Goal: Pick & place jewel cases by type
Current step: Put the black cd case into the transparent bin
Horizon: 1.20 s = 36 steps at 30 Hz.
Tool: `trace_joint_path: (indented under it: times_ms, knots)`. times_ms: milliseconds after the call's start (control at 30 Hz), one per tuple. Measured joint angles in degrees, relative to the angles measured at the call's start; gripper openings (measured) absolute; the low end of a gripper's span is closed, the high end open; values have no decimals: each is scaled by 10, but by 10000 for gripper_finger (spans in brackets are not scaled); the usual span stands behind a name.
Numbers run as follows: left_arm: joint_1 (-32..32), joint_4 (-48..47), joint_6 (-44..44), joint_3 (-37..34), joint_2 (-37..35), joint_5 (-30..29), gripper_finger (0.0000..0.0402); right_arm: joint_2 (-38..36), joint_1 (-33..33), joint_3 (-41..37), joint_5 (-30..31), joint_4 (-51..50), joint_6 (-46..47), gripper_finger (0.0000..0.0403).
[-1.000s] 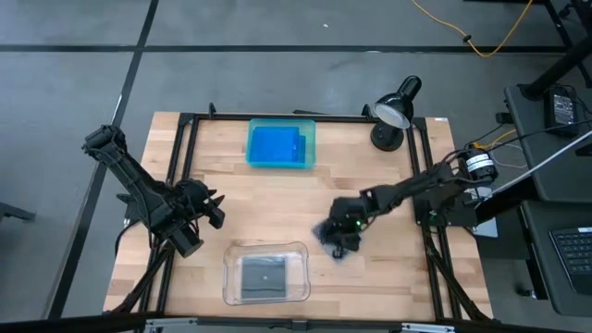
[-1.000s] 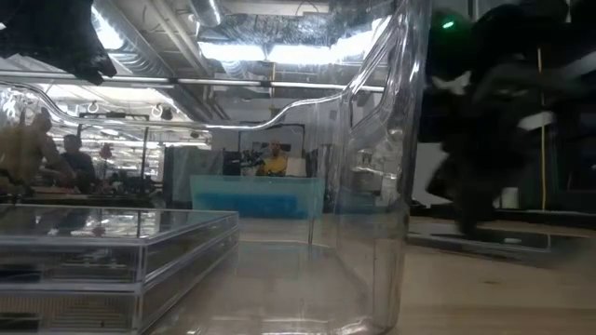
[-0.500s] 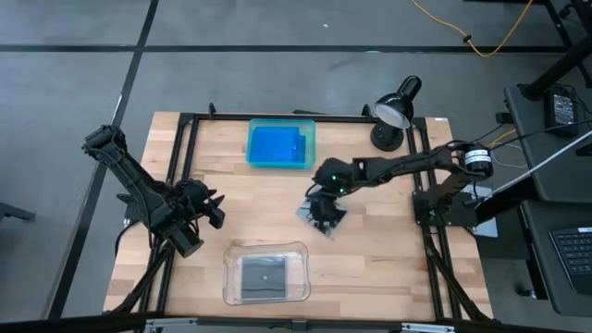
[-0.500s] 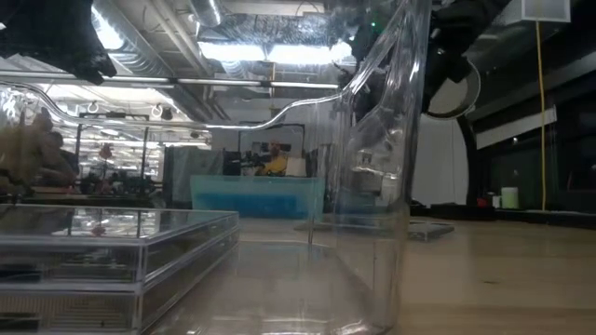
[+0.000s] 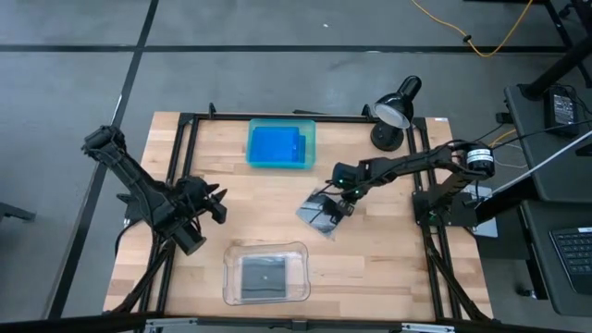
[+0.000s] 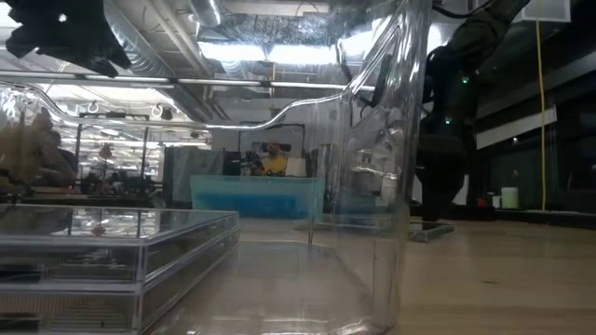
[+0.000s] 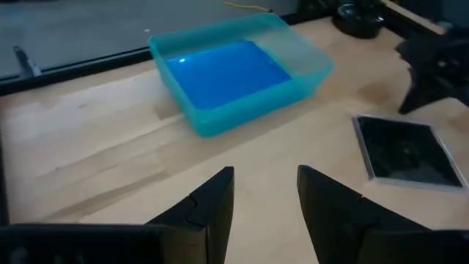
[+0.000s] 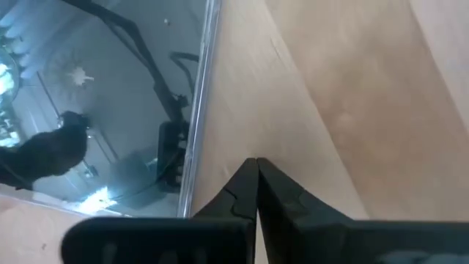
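Step in hand, as judged: 1 dark grey jewel case (image 5: 320, 212) lies flat on the worktop (image 5: 388, 268) near its centre, apart from both trays, and has yet to be sorted. The teal tray (image 5: 281, 144) at the far edge holds blue cases (image 5: 276, 145); the clear tray (image 5: 266, 273) at the near edge holds at least 1 grey case (image 5: 266, 274). The loose grey case probably belongs in the clear tray.

Right gripper (image 5: 339, 204): sits just beside the loose case's right edge. The right wrist view shows its fingers (image 8: 253, 191) pressed together with nothing between them, tips low over bare wood next to the case's rim. It holds nothing.

Left gripper (image 5: 215, 205): waits near the left edge of the worktop, fingers (image 7: 212, 207) spread apart, empty, aimed toward the teal tray.

Next move calls for: parting the right fingers, taking the thin case by its edge, and carrying it to the clear tray. The glossy, flat case offers little purchase; a slip is likely.
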Motion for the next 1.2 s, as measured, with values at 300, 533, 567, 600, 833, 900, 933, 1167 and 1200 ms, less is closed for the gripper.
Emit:
trace_joint_path:
  times_ms: [300, 533, 567, 600, 833, 900, 933, 1167, 1200]
  knots:
    - [56, 2, -7, 0, 0, 16, 143, 2, 20, 0, -65, 1, -34, 10]
    - [78, 9, -7, 0, 0, 16, 143, 5, 31, 19, -160, 42, -66, 10]
    - [79, 9, -7, 0, 0, 16, 143, 7, 31, 19, -170, 59, -66, 10]
    - [80, 9, -7, 0, 0, 16, 143, 10, 31, 19, -178, 72, -66, 10]
    - [80, 16, -7, 0, 0, 18, 143, 43, 30, 33, -206, 126, -57, 10]
    - [80, 17, -6, 0, 0, 21, 143, 40, 30, 44, -203, 119, -61, 10]
    - [80, 17, -6, 0, 0, 21, 143, 36, 30, 49, -201, 113, -62, 10]
    - [80, 17, 13, 0, 0, 21, 143, 9, 40, 81, -239, 98, -101, 10]
    - [80, 17, 17, 0, 0, 21, 143, 9, 48, 83, -240, 84, -115, 10]
